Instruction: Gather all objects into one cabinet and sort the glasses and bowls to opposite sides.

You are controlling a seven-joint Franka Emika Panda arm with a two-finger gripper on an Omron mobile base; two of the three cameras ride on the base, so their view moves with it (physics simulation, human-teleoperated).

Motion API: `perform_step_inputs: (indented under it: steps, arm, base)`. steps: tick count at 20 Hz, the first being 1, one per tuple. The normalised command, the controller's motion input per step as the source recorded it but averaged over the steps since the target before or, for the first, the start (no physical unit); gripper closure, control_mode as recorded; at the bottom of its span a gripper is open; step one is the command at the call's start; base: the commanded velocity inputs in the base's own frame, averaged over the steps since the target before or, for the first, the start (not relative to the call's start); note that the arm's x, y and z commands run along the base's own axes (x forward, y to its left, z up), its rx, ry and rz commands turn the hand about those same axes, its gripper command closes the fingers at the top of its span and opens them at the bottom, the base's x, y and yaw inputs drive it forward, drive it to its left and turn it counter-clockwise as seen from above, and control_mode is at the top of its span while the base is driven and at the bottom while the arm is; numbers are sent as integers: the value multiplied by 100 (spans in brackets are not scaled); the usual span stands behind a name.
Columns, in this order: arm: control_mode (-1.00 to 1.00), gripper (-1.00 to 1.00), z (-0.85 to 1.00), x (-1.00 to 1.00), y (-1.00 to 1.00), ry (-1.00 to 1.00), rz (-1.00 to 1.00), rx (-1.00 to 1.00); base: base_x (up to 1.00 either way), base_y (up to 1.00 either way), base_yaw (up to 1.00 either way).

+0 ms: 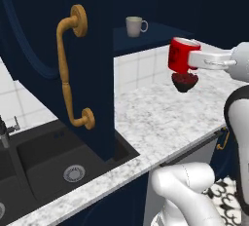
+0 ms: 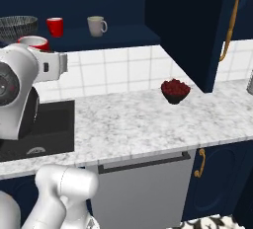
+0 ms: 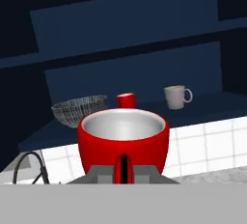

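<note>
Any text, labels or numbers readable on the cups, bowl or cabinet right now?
None: no print shows on the glossy red cup held in the end effector, the beige-grey mug, the line-patterned bowl or the navy cabinet door.

Reaches in from the right edge of the left base view as a white forearm, level, ending at the gripper (image 1: 187,57) in the upper right of the frame, closed on the handle of a red cup (image 1: 181,54). In the hand view, grey fingers (image 3: 101,174) sit at bottom centre, clamped either side of the cup's handle. In the right base view, wrist at upper left, shoulder and elbow bulking along the lower left.
</note>
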Motion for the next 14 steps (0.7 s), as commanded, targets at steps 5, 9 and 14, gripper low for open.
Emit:
perform_step_inputs:
  steps: [5,9,14]
  arm:
    - [-100,100,0,78,13,-6,-6,-6]
    - [-100,100,1,75,0,-10,-6,-16]
    - [-100,100,2,67,6,-2,-2,-10]
  base:
    - [0,0,0]
    - [0,0,0]
    - [0,0,0]
